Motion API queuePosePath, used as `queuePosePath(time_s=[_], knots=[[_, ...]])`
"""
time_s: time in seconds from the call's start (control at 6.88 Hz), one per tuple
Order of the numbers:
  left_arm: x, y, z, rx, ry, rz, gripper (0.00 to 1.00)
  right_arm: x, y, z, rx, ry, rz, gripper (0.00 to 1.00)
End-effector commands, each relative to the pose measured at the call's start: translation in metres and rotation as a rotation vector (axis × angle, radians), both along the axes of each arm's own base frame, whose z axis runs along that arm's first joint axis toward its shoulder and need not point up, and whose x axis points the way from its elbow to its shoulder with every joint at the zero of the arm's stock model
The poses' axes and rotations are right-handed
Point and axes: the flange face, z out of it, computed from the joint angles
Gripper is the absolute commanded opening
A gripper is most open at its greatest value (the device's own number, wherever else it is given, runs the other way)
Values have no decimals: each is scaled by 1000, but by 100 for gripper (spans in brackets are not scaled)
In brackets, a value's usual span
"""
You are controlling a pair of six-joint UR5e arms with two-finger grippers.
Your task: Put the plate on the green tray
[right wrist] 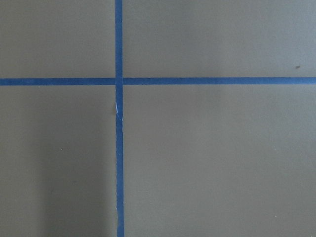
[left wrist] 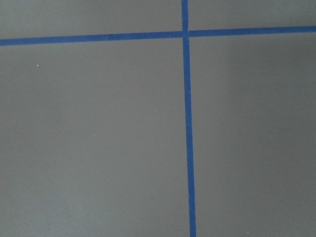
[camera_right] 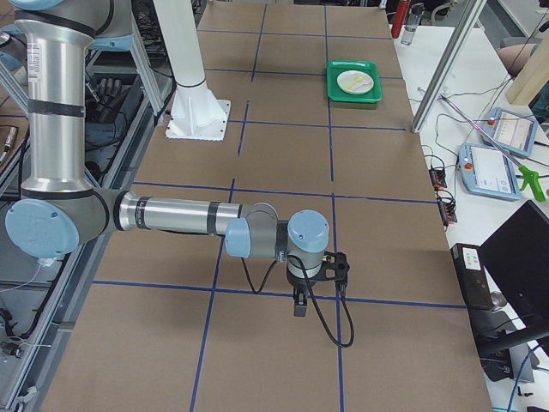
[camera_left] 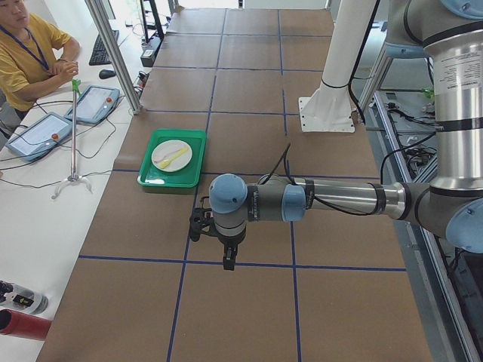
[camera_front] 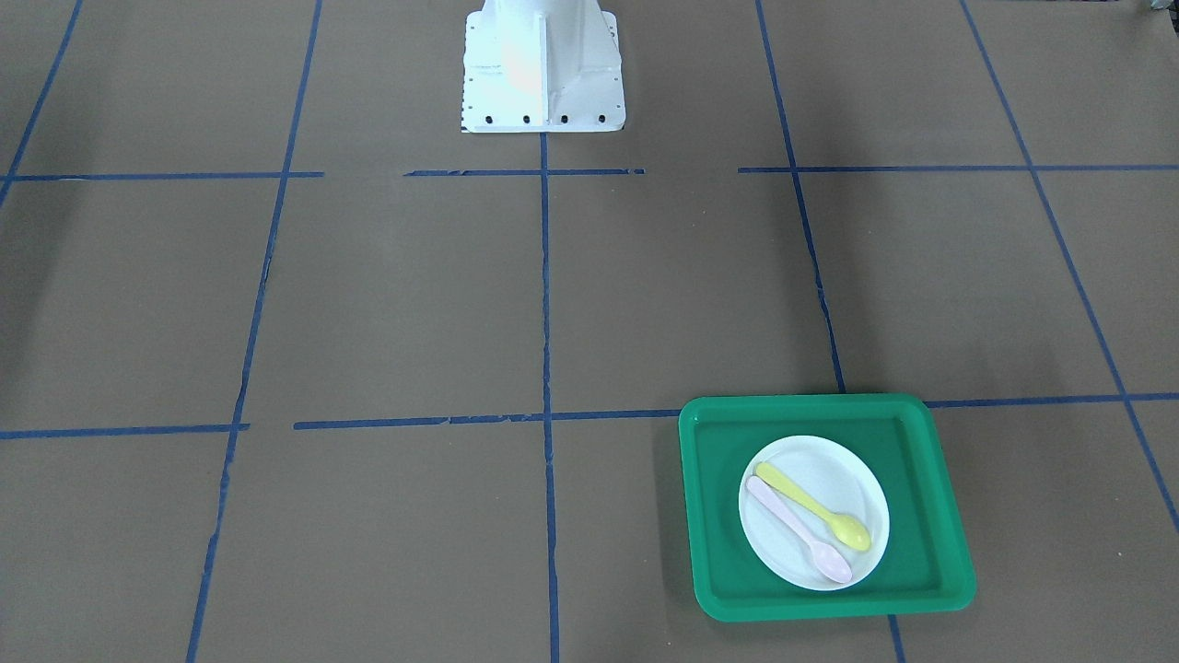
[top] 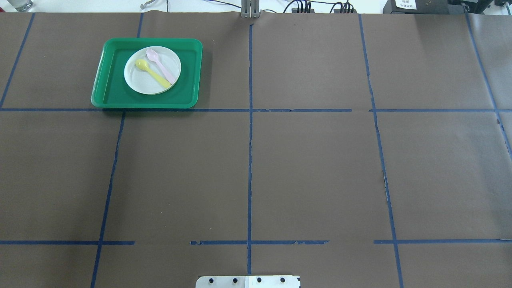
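**Entry: plate on green tray, both arms off to the table's ends**

- The plate lies flat inside the green tray, roughly in the middle of its floor, with green showing all around it.
- Two plastic spoons lie side by side on the plate. The yellow spoon and the pink spoon are nearly parallel, and their handles point toward my base.
- The tray sits on the brown paper-covered table, in its far part on my left side. The tray's edge nearest me lies along a blue tape line.
- My left gripper hangs above the table, fingers pointing down, over a tape line and well apart from the tray. It shows only in the left side view, so I cannot tell whether its jaws are apart or together.
- My right gripper hangs the same way at the opposite end of the table, far from the tray. It shows only in the right side view, so I cannot tell its jaw state either.
- Both wrist cameras show only brown paper and a crossing of blue tape.
- An operator in a yellow shirt sits at the side desk beyond the tray.
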Motion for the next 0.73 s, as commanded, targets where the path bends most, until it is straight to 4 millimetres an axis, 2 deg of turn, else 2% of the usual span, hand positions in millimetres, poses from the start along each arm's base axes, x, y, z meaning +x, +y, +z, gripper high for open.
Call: queuePosePath(time_s=[0.0,0.44,0.58], knots=[[0,-30,-7,21,-5,3,100,0,0,0,0,-1,0,100],[0,-32,-10,25,-6,4,100,0,0,0,0,0,0,100],[0,-35,-17,37,-5,5,100,0,0,0,0,-1,0,100]])
